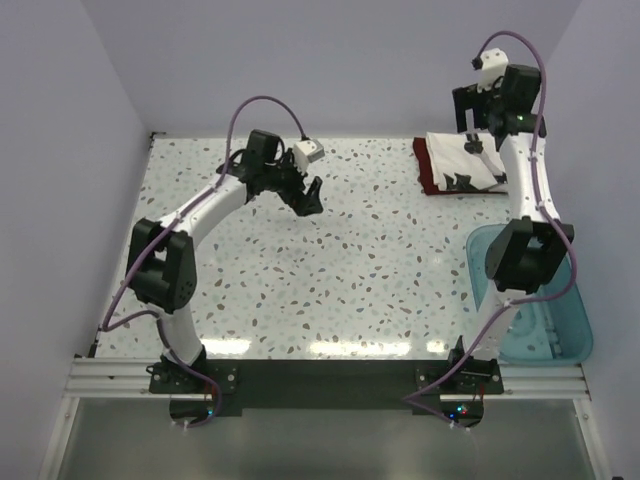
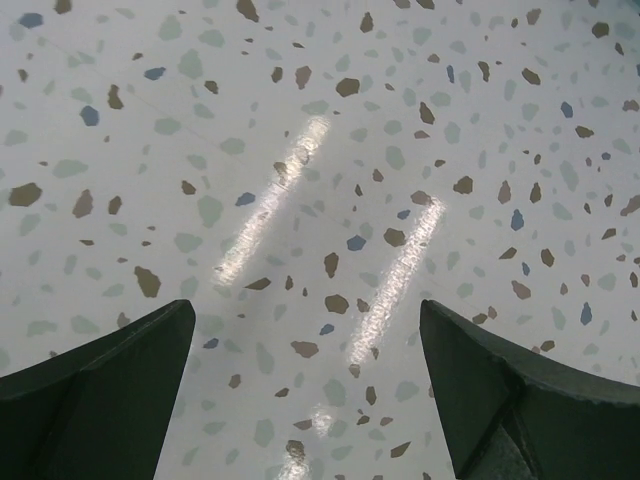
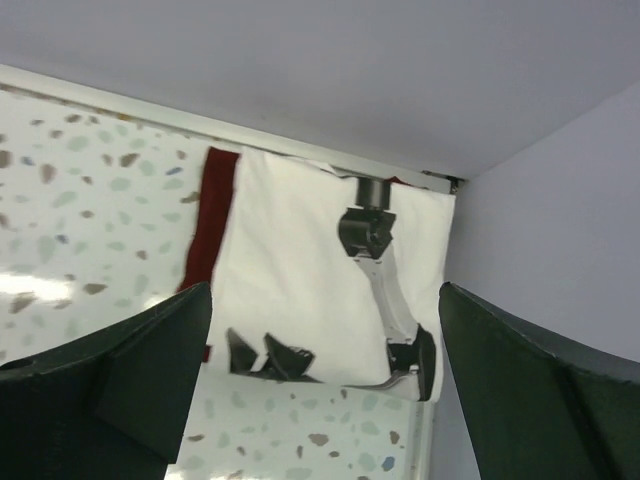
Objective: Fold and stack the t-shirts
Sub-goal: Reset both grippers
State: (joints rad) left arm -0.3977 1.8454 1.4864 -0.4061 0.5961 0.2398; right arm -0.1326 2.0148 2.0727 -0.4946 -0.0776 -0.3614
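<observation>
A folded white t-shirt [image 1: 466, 160] with a small dark print lies on top of a folded dark red t-shirt [image 1: 427, 170] at the back right of the table. In the right wrist view the white shirt [image 3: 290, 250] covers most of the red one [image 3: 208, 215], which shows as a strip along its left side. My right gripper [image 1: 470, 138] is open and empty, raised above the stack [image 3: 325, 330]. Part of the right arm [image 3: 385, 285] crosses in front of the white shirt. My left gripper [image 1: 308, 195] is open and empty over bare table [image 2: 308, 330], left of the stack.
A translucent teal bin [image 1: 560, 320] stands at the right near the front, beside the right arm's base. Walls close off the table at the back and sides. The speckled tabletop [image 1: 340, 270] lies between the arms.
</observation>
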